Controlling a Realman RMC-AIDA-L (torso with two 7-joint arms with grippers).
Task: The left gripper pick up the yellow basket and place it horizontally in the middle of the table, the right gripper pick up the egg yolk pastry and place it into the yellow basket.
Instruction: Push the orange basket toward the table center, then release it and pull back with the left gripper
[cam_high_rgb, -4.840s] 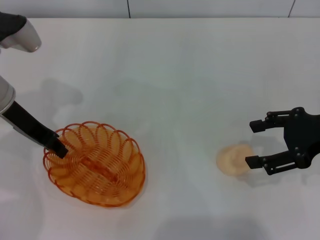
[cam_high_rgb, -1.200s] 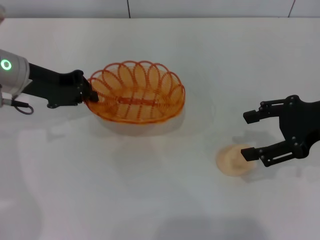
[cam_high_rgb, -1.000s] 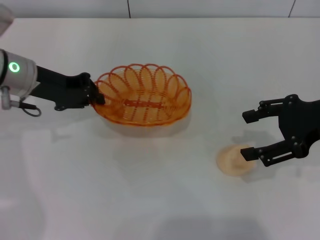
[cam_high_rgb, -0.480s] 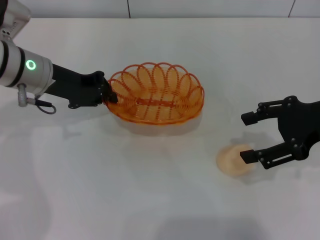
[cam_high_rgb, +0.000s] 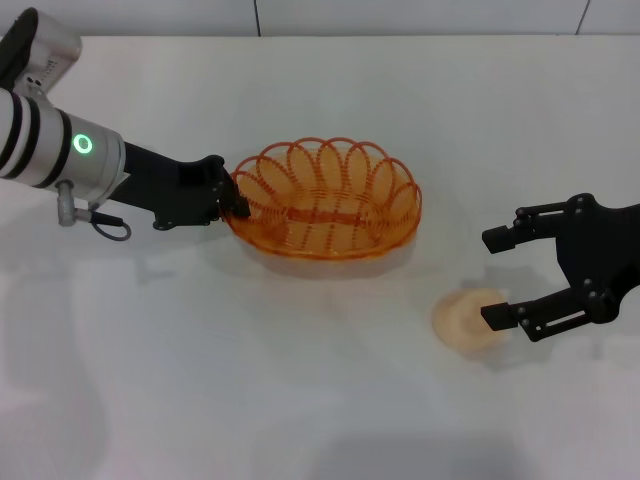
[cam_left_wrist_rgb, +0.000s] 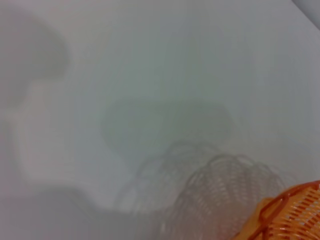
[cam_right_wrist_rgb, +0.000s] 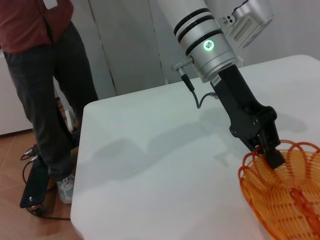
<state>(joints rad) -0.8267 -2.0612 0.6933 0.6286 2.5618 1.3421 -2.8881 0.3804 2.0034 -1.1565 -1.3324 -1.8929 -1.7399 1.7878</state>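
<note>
The basket (cam_high_rgb: 330, 200), oval orange wire with a scalloped rim, is held near the table's middle with its long side across. My left gripper (cam_high_rgb: 238, 204) is shut on the basket's left rim. The basket also shows in the left wrist view (cam_left_wrist_rgb: 287, 215) and the right wrist view (cam_right_wrist_rgb: 287, 190), where the left gripper (cam_right_wrist_rgb: 270, 155) clamps its rim. The egg yolk pastry (cam_high_rgb: 462, 320), a pale round bun, lies on the table at the right. My right gripper (cam_high_rgb: 492, 278) is open, its fingers just right of the pastry, one finger touching or overlapping its edge.
The white table (cam_high_rgb: 300, 400) fills the head view, with a wall edge at the far back. In the right wrist view a person (cam_right_wrist_rgb: 45, 75) in a red top stands at the left, beyond the table's edge.
My left gripper has carried the basket rightward and farther back, from the left side to the table's middle. The right gripper and the pastry have hardly moved.
</note>
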